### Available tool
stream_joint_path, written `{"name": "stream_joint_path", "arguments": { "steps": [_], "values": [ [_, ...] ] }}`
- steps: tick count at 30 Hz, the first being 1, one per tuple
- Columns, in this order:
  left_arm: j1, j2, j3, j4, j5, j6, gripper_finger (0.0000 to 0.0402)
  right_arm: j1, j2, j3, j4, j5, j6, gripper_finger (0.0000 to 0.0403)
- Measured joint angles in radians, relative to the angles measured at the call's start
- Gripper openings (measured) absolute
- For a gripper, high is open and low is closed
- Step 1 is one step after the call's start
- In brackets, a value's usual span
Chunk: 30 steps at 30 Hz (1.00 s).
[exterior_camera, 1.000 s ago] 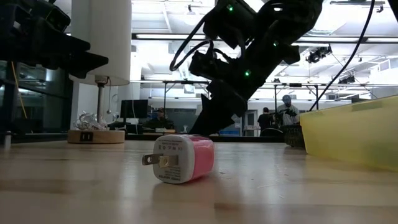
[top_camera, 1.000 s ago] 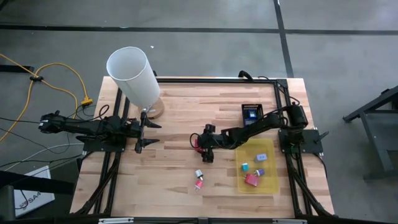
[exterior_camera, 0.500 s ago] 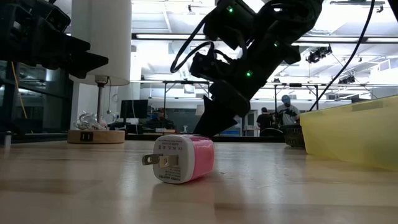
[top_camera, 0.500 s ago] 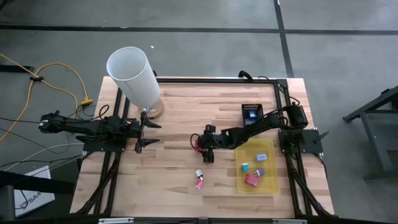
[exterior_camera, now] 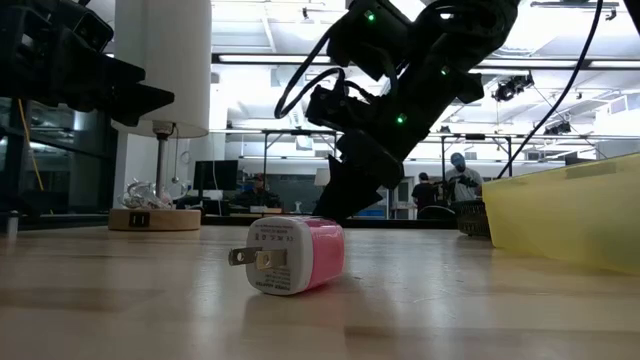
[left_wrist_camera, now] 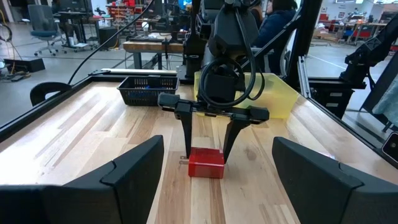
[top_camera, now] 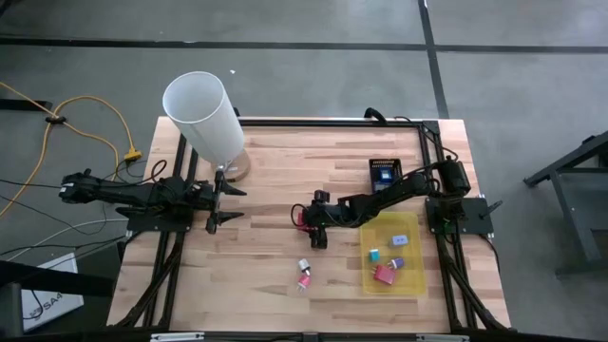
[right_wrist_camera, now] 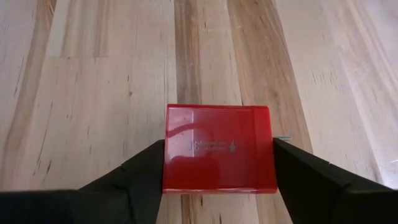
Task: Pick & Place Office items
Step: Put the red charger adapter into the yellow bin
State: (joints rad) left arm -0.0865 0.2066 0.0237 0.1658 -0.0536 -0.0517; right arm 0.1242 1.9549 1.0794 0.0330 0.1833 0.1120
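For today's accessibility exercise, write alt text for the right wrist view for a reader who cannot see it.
A red rectangular block lies flat on the wooden table, with the right gripper closed on it, one dark finger at each side. A thin metal prong sticks out from one edge of the block.

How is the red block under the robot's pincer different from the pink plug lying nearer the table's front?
The flat red translucent plastic block is held between the right pincer's fingers; the rounded pink-and-white plug adapter lies free, untouched. The red block is mid-table; the pink adapter lies nearer the front edge, beside a small grey piece. Both rest on the wooden table, outside the yellow tray.
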Motion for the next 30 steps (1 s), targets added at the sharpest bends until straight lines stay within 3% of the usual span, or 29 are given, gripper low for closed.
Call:
{"name": "stream_joint_path", "arguments": {
  "steps": [18, 30],
  "values": [
    [0.0, 0.0, 0.0, 0.0, 0.0, 0.0, 0.0293, 0.0, -0.01, 0.0, 0.048, 0.001, -0.011, 0.0249],
    [0.0, 0.0, 0.0, 0.005, 0.0, 0.0, 0.0293, 0.0, -0.177, 0.003, 0.023, 0.066, -0.099, 0.0249]
  ]
}}
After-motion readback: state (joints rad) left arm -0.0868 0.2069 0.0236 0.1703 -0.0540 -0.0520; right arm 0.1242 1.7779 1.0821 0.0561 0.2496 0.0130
